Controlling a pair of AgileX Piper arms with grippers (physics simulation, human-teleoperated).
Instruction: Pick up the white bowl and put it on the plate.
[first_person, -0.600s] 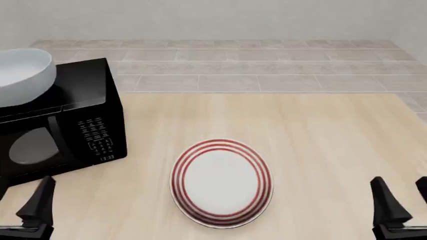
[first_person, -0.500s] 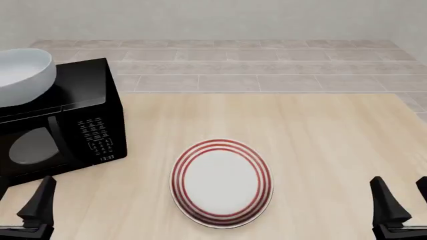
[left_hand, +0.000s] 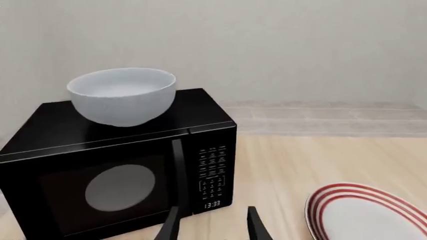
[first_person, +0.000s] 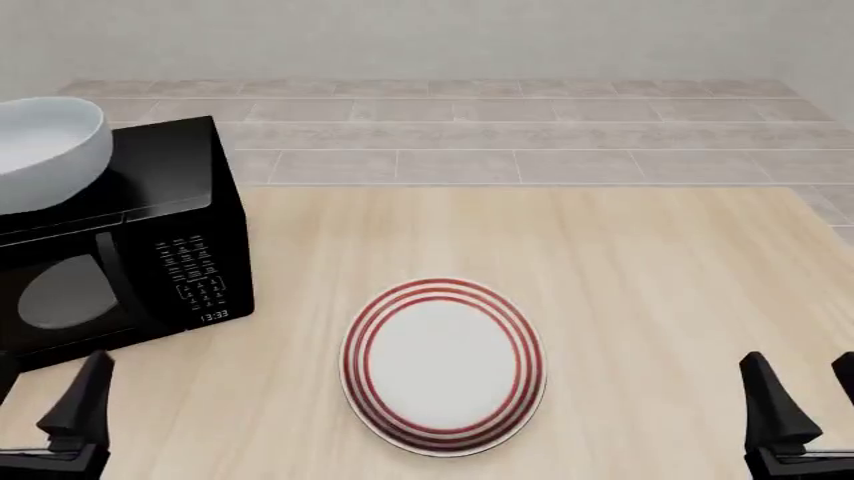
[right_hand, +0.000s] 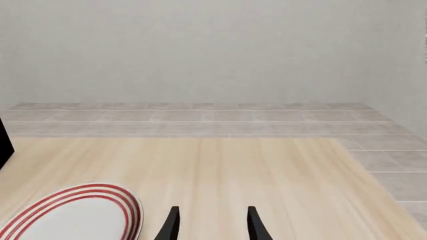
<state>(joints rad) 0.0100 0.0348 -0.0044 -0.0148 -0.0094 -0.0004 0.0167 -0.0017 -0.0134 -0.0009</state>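
1. So far nothing has shifted across the last half second: both arms parked at the near edge of the desk, task not begun.
2. Bowl sits far left atop the microwave; plate lies near centre, bare.
3. Left gripper and right gripper: jaws parted, holding and touching nothing.
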